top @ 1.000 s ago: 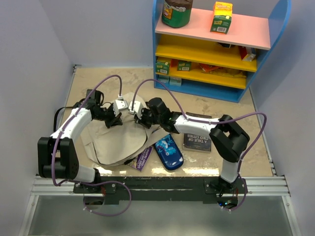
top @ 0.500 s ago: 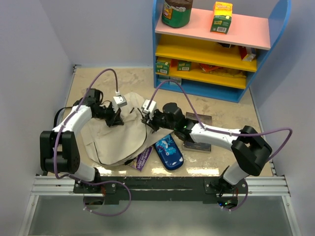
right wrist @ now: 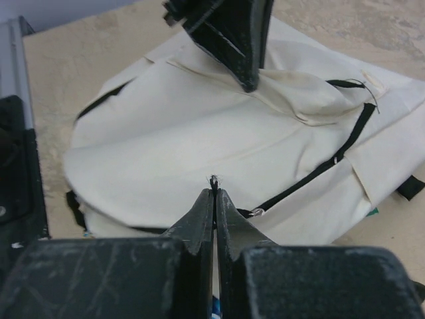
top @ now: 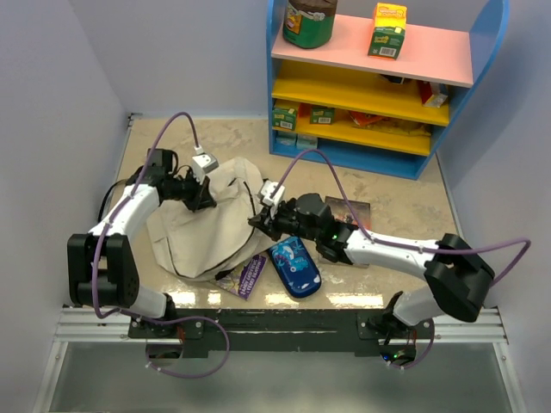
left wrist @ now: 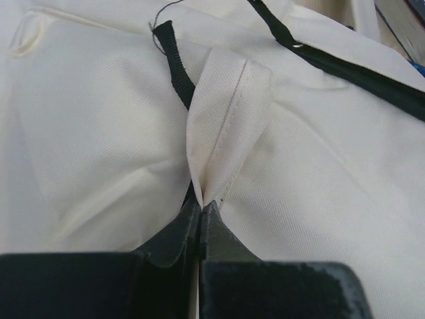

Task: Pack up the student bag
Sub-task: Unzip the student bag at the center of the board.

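Student bag [top: 202, 237] lies on the table [top: 405, 194] at centre-left of the top view, beige and bunched up high where it is gripped. Left gripper [top: 205, 196] is at the bag's upper edge. In its wrist view the left gripper [left wrist: 200, 207] has its jaws clamped together on a stitched fold of the beige canvas, and the fold stands up from the tips. A black webbing tab [left wrist: 176, 63] sits just above that fold, and a black zip line [left wrist: 345, 66] runs along the upper right.

Right gripper [top: 256, 222] is at the bag's right edge, mid-frame. In the right wrist view the right gripper [right wrist: 214, 194] has its jaws pressed together, with a tiny dark thread-like bit poking out of the tips. Cannot tell what that bit is or whether it belongs to the bag. The bag fills the middle of this view behind the tips.

Blue pencil case [top: 294, 267] lies just right of the bag, below the right arm. Purple booklet [top: 251, 275] touches the bag's lower right corner. Dark book [top: 351, 209] is partly hidden under the right arm. Coloured shelf [top: 379, 82] stands at upper right.
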`<state>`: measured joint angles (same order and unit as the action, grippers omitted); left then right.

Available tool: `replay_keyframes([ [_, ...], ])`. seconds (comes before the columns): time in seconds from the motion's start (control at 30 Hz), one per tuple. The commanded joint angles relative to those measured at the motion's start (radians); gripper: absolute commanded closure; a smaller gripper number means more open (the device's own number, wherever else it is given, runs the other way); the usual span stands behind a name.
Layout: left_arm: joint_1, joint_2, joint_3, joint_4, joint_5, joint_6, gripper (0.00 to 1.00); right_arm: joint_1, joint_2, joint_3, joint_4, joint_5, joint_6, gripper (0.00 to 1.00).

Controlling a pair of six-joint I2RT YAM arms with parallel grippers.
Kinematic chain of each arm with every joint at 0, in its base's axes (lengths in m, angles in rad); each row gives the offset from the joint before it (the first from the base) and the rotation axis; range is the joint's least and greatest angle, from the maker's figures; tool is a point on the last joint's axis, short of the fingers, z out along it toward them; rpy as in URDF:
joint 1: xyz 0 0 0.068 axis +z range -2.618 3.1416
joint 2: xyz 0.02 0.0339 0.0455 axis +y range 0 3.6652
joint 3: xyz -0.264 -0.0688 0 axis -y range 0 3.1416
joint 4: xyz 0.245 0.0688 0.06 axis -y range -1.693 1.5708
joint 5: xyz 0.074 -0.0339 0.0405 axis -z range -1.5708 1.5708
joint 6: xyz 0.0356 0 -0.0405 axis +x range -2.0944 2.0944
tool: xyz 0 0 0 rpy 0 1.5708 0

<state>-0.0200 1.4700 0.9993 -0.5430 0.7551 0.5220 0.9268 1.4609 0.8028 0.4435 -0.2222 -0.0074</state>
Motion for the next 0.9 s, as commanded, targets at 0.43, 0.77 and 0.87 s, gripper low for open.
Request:
replay_keyframes([
  [0.43, -0.001, -0.059, 0.028, 0.152, 0.006, -0.168, 1.00, 0.204, -0.034, -0.027, 0.181, 0.275, 0.236, 1.00],
  [0.77, 0.008, -0.112, 0.059, 0.029, -0.073, -0.171, 1.00, -0.048, -0.131, -0.138, 0.230, 0.294, 0.400, 1.00],
  [0.87, 0.005, -0.122, 0.068, -0.024, -0.054, -0.151, 1.00, -0.097, -0.122, -0.096, 0.175, 0.291, 0.357, 1.00],
])
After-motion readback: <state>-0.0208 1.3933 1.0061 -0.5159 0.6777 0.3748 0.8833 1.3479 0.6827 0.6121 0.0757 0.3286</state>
